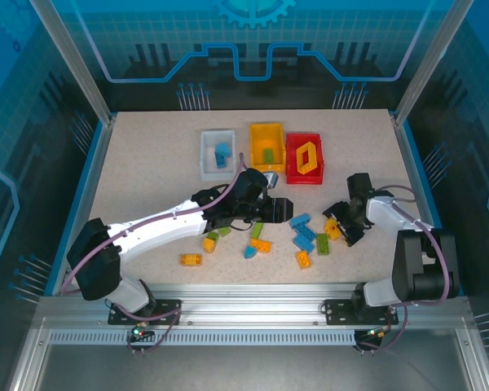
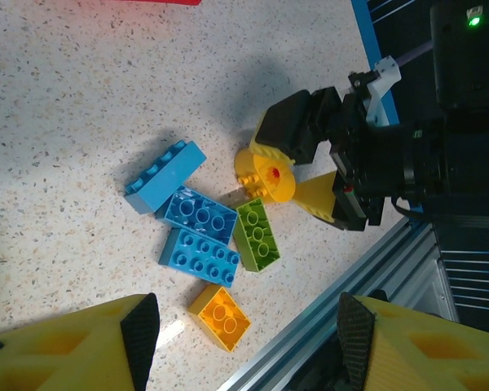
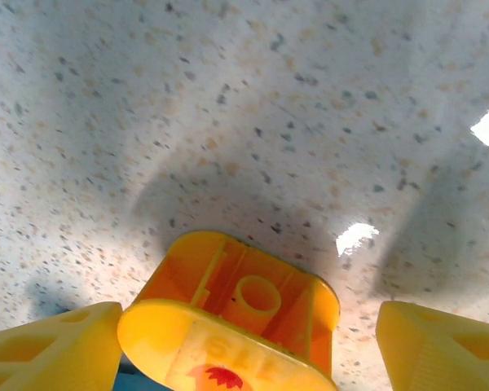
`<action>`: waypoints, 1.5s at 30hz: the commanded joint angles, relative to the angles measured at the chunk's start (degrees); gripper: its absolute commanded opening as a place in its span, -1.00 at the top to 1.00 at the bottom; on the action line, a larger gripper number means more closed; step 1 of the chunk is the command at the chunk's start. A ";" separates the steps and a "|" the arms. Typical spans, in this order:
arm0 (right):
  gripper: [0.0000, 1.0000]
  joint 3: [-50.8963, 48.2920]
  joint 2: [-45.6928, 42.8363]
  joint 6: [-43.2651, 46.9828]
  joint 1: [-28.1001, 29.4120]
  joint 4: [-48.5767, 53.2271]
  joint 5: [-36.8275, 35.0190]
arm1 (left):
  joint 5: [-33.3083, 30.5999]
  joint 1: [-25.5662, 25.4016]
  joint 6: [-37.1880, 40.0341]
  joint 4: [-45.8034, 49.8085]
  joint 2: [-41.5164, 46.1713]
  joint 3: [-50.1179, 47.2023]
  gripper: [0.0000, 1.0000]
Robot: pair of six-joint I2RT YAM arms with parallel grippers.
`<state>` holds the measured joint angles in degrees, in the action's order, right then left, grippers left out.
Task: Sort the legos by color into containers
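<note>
3 bins (image 1: 266,125) — 3 blue legos (image 2: 200,213) clustered.

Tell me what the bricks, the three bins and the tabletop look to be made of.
Bricks: hard moulded plastic, glossy, judging by the crisp studs and small highlights. White bin, yellow bin, red bin: apparently thin plastic, with smooth walls of uniform colour. Tabletop: speckled stone-look surface, possibly laminate or composite. It looks semi-gloss, since lamp glare reflects off it.

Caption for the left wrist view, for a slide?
Right gripper, jaws open, straddles a yellow rounded lego beside a cluster of blue, green and orange bricks.
</note>
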<state>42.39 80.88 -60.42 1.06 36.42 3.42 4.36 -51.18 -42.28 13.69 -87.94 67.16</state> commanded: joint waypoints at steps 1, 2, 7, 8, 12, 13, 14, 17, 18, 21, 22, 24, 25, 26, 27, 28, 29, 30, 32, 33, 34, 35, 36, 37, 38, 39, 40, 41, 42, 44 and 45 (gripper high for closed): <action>-0.67 -1.97 -1.96 2.34 -0.12 2.02 -0.47 | 0.36 -0.40 -1.09 -1.14 1.63 -0.80 -0.27; -0.68 -2.39 -2.00 2.07 -0.15 1.56 -0.07 | 0.34 -0.41 -1.05 -1.12 1.56 -0.72 -0.27; -0.71 -3.29 -0.77 -0.94 0.19 -1.30 2.58 | 0.51 -0.41 -1.14 -1.13 1.08 -0.27 -0.26; -0.71 -3.10 -0.49 -1.88 0.21 -1.18 2.99 | 0.45 -0.47 -1.22 -1.12 1.05 -0.27 -0.26; -0.68 -4.18 -0.27 -6.96 0.25 -1.84 4.43 | 0.51 -0.50 -1.22 -1.04 1.19 -0.27 -0.26; -0.67 -4.61 -0.36 -7.71 0.18 -2.33 4.25 | 0.49 -0.50 -1.22 -1.08 1.10 -0.27 -0.26; -0.64 -4.59 -0.28 -8.34 0.17 -2.62 4.08 | 0.40 -0.50 -1.27 -1.05 1.10 -0.22 -0.26; -0.54 -4.39 0.28 -9.18 0.25 -3.31 3.92 | 0.44 -0.67 -1.32 -1.12 1.17 -0.32 -0.26; -0.49 -3.99 0.46 -9.31 0.34 -3.32 3.92 | 0.42 -0.68 -1.35 -1.15 1.12 -0.36 -0.25; -0.35 -3.59 -0.45 -9.36 0.87 -2.61 3.20 | 0.32 -0.69 -1.27 -1.04 1.11 -0.36 -0.25; -0.31 -3.35 -1.07 -9.21 1.13 -2.33 2.73 | 0.22 -0.72 -1.16 -0.91 1.26 -0.28 -0.25; -0.26 -2.23 -2.89 -8.42 2.35 -0.75 0.52 | -0.45 -0.68 -0.83 -0.35 1.62 0.07 -0.25; -0.24 -1.36 -3.79 -7.71 3.10 0.01 -0.73 | -0.75 -0.48 -0.62 0.17 1.73 0.53 -0.25; -0.22 0.02 -4.66 -6.32 4.19 0.84 -2.12 | -1.01 -0.06 -0.38 0.65 2.01 1.04 -0.25; -0.22 1.89 -5.37 -5.09 5.57 1.19 -4.03 | -0.89 0.83 -0.27 1.23 2.37 1.52 -0.25; -0.22 3.71 -5.68 -3.03 6.84 0.99 -4.98 | -0.76 1.72 -0.26 1.67 2.65 2.05 -0.25; -0.21 6.27 -5.45 -0.99 8.48 1.11 -6.29 | -0.44 3.21 -0.20 2.23 2.78 2.66 -0.25; -0.21 9.85 -4.58 0.46 10.18 1.97 -8.50 | 0.14 4.67 0.13 2.53 2.86 3.48 -0.25; -0.21 15.63 -2.19 3.73 12.73 2.83 -11.12 | 0.93 7.44 1.30 3.23 2.56 5.51 -0.25; -0.21 18.36 -0.61 4.73 13.49 2.60 -12.06 | 1.55 8.80 1.96 3.50 2.05 6.63 -0.25; -0.20 20.25 0.78 5.55 13.86 1.74 -12.02 | 2.06 9.95 2.51 3.64 1.50 7.98 -0.25; -0.20 22.59 2.69 6.04 13.97 0.85 -11.92 | 2.38 11.12 3.20 3.74 0.74 9.31 -0.25; -0.20 25.18 4.85 6.36 13.95 0.21 -11.95 | 2.49 12.18 3.75 3.79 -0.16 10.68 -0.25; -0.20 27.83 7.16 6.66 13.94 -0.13 -11.69 | 2.87 13.08 4.25 3.64 -0.97 11.61 -0.25; -0.19 30.88 9.98 6.97 14.01 -0.55 -11.37 | 3.54 14.14 4.55 3.01 -1.94 12.62 -0.25; -0.19 33.97 12.85 6.71 14.10 -0.40 -11.01 | 4.08 15.04 4.74 2.31 -2.97 13.71 -0.25; -0.19 36.74 15.19 6.35 14.03 -0.46 -10.62 | 4.33 15.71 5.24 1.69 -3.83 14.76 -0.25; -0.18 39.68 17.70 5.69 13.99 -0.43 -10.12 | 4.43 16.13 6.12 0.99 -4.83 15.98 -0.25; -0.18 42.62 20.47 4.95 13.99 -0.23 -9.93 | 4.49 16.51 7.17 0.43 -5.94 17.50 -0.25; -0.18 47.28 24.93 3.39 13.89 0.11 -9.83 | 5.31 16.98 9.16 -0.30 -8.30 20.51 -0.25; -0.18 49.58 27.01 2.45 13.84 0.22 -9.87 | 5.76 17.15 10.06 -0.85 -9.40 21.86 -0.25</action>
<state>86.83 103.77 -56.14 14.74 35.44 -6.02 7.38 -34.52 -36.86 14.50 -94.50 85.38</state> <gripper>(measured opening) 0.611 0.623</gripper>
